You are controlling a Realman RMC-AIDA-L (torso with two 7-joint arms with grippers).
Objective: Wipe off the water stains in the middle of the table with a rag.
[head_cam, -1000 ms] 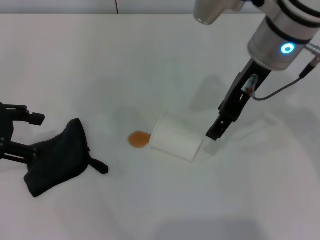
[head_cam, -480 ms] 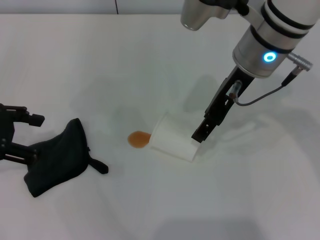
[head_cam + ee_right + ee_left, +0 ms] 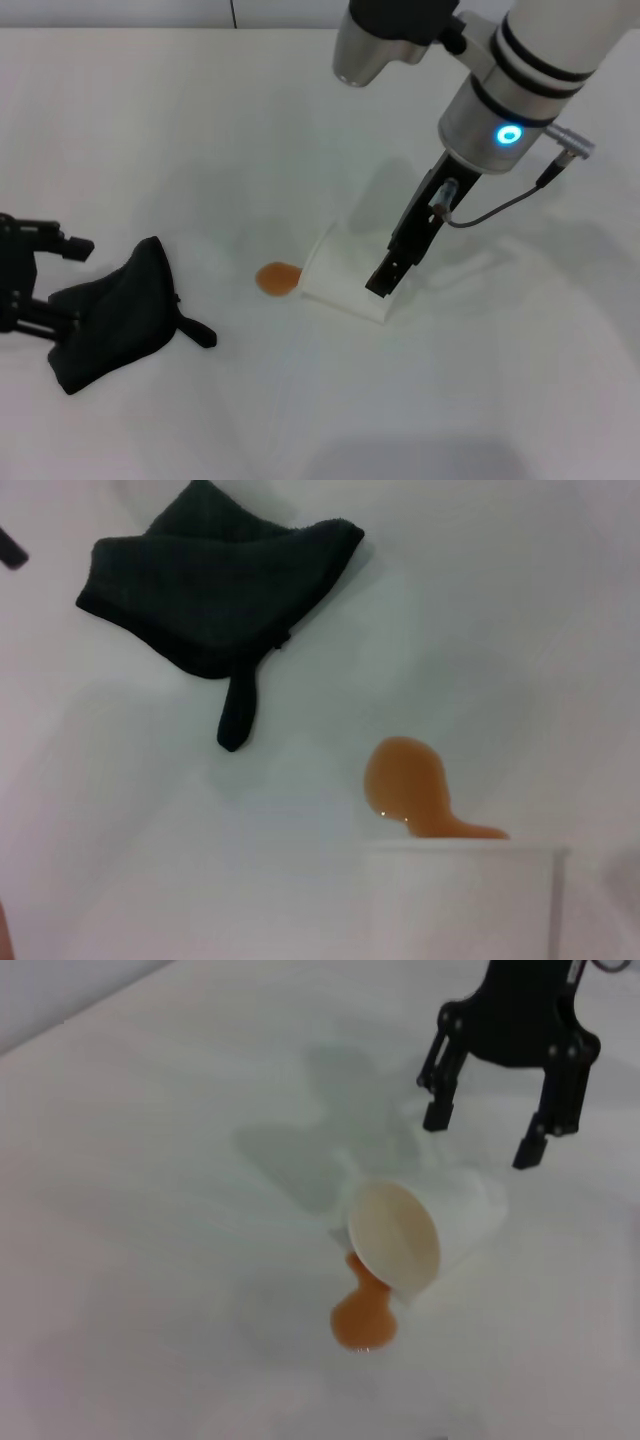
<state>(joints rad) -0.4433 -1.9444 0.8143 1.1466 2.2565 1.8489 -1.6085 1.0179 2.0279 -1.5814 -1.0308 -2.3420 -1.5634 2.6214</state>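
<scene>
The water stains [image 3: 277, 278] are a small orange-brown blotch on the white table [image 3: 200, 130], right at the mouth of a tipped white paper cup [image 3: 335, 268]. The blotch also shows in the left wrist view [image 3: 362, 1320] and the right wrist view [image 3: 405, 785]. The dark rag [image 3: 110, 320] lies crumpled at the left, its tab pointing toward the stain; it also shows in the right wrist view [image 3: 215, 590]. My right gripper [image 3: 384, 281] is open, fingers apart just over the cup's closed end [image 3: 480, 1135]. My left gripper [image 3: 72, 283] is open at the rag's left edge.
The paper cup [image 3: 395, 1235] lies on its side with its mouth toward the stain; its wall fills the near part of the right wrist view [image 3: 465, 900]. The right arm's body [image 3: 500, 80] hangs over the table's far right.
My right gripper has moved left and lowered from beside the cup to over its closed end. The left gripper shifted slightly. The rag, cup and stain have not moved.
</scene>
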